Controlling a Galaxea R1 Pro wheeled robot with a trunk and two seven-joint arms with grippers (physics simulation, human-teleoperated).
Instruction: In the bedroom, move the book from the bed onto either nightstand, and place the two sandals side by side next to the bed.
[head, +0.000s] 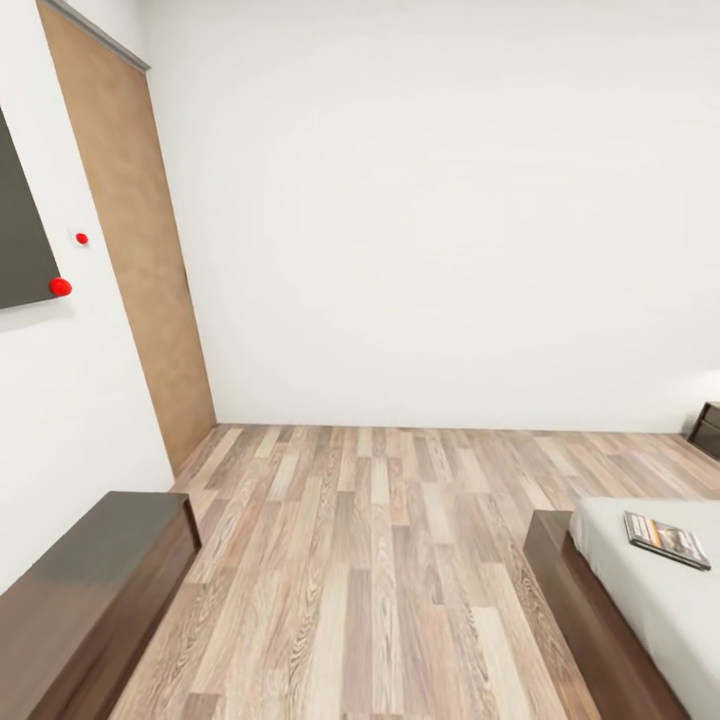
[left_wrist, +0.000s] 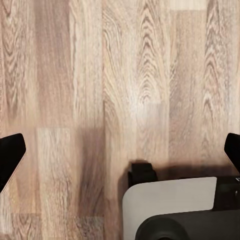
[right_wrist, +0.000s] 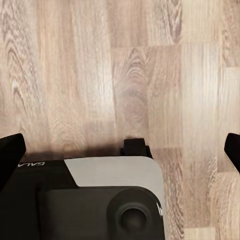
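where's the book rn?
In the head view the book lies flat on the pale mattress of the bed at lower right, near the mattress's corner, with the nightstand further back by the far wall.

One book (head: 666, 539), one bed (head: 640, 590), one nightstand (head: 706, 430) (partly cut off), one door (head: 140, 250).

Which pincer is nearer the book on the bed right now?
Probably the right: the book lies on the bed off to the robot's right. The left pincer and the right pincer both hang open over floor.
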